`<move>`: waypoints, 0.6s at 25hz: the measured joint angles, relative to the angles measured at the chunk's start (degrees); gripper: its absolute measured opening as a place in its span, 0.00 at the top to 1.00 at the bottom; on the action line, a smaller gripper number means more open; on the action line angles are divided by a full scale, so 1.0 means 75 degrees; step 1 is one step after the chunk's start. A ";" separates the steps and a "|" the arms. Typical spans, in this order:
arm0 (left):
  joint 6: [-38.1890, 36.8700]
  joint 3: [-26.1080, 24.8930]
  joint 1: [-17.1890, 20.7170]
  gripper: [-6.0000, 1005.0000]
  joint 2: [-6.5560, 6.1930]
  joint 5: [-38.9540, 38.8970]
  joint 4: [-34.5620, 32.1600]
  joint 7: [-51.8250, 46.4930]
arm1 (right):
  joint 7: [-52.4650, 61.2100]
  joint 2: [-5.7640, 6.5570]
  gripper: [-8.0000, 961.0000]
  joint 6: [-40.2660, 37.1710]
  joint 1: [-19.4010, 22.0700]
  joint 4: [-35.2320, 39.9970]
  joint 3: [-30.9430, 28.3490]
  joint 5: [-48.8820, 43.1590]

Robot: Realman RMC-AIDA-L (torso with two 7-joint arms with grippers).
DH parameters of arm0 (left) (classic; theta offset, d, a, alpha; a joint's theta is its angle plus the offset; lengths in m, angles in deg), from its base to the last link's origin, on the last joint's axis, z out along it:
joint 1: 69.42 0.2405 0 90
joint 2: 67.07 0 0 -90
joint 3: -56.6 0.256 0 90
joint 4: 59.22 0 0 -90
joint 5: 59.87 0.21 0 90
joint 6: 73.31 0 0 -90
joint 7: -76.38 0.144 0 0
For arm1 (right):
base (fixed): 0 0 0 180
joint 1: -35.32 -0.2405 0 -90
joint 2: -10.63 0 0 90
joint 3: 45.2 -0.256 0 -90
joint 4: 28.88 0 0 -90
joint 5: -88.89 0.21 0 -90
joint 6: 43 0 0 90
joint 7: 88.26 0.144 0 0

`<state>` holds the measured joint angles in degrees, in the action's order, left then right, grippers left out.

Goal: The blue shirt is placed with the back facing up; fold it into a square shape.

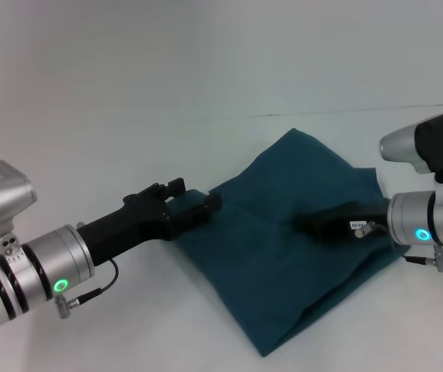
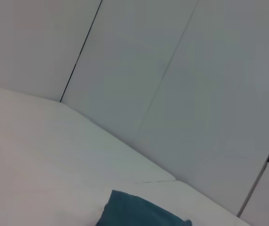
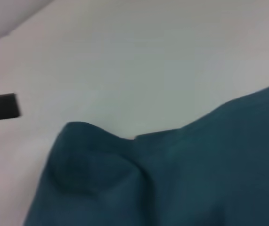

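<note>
From where I stand, the left gripper [image 1: 202, 208], reaching in from the lower left of the head view, sits at the left edge of the blue shirt [image 1: 299, 256] with its dark fingers [image 1: 173, 187] parted wide and nothing caught between them, as far as I can see. If the step in hand is another fold, that gripper would do well to pinch the edge low, taking every layer at once, then carry it across in a flat arc so the cloth lands smooth instead of bunching. The white table [image 1: 128, 101] fills the rest of the frame, bare around the garment. The shirt lies right of centre, already doubled over into a rough four-sided bundle, plain teal with no lettering showing, one corner pointing to the top of the frame and another to the bottom, with soft creases across the middle and a loose, rumpled lower right side. It is not yet a true square. The right gripper [image 1: 308, 223] comes in from the right edge and rests over the shirt's middle; it is closed. It could usefully pin the cloth while the other side folds.
</note>
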<state>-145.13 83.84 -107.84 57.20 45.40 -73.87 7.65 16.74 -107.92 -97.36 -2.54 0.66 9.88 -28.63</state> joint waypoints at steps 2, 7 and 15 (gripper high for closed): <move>0.0028 0.0000 0.0001 0.12 0.0001 0.0000 -0.0002 0.0000 | -0.0100 -0.0034 0.99 0.0215 -0.0011 0.0000 0.0050 0.0009; 0.0148 0.0000 -0.0007 0.12 0.0001 -0.0004 -0.0005 0.0003 | -0.0825 -0.0125 0.98 0.0265 -0.0007 0.0125 -0.0096 0.0471; 0.0991 0.0027 -0.0155 0.12 0.0002 -0.0010 0.0017 -0.0416 | -0.1079 -0.0074 0.98 -0.0613 0.0336 0.0720 -0.0129 0.1594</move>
<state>-137.70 84.04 -109.01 57.21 45.32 -73.74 4.53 8.64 -108.47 -101.96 -0.02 6.06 8.91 -16.67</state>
